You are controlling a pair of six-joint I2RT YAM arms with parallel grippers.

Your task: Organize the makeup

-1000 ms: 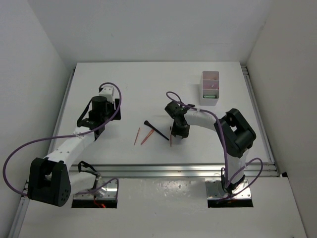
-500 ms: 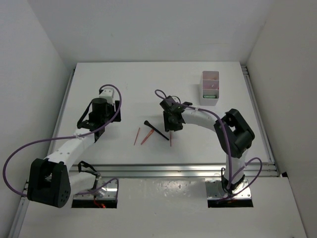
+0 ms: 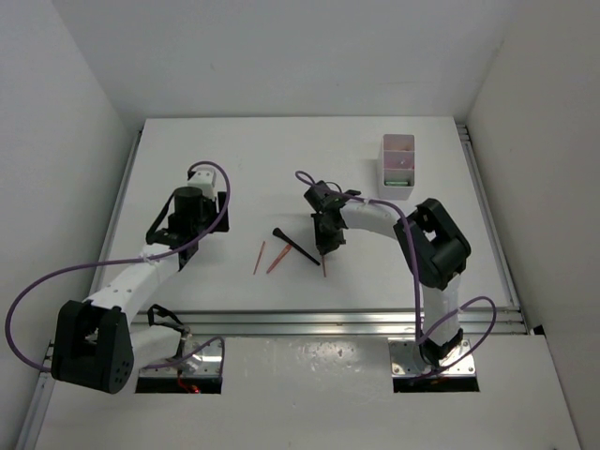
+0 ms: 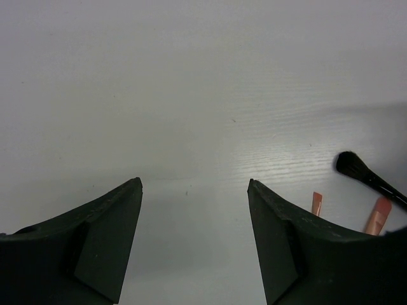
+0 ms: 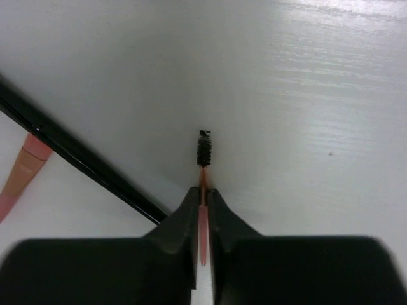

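- My right gripper [image 5: 202,203] pinches the thin pink wand [image 5: 203,159], jaws nearly closed; it lies on the table [image 5: 318,95] just beside the black brush [image 5: 82,166].
- My left gripper [image 4: 194,210] gapes wide, empty.
- Next, I judge: lift it cleanly and carry it to the white box [image 3: 397,161].

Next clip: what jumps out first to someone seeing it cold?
The right gripper, mid-table, is pinched shut on a thin pink wand with a black bristle tip, beside a black brush lying diagonally. The left gripper hangs open off to the left; a white compartment box sits far right.
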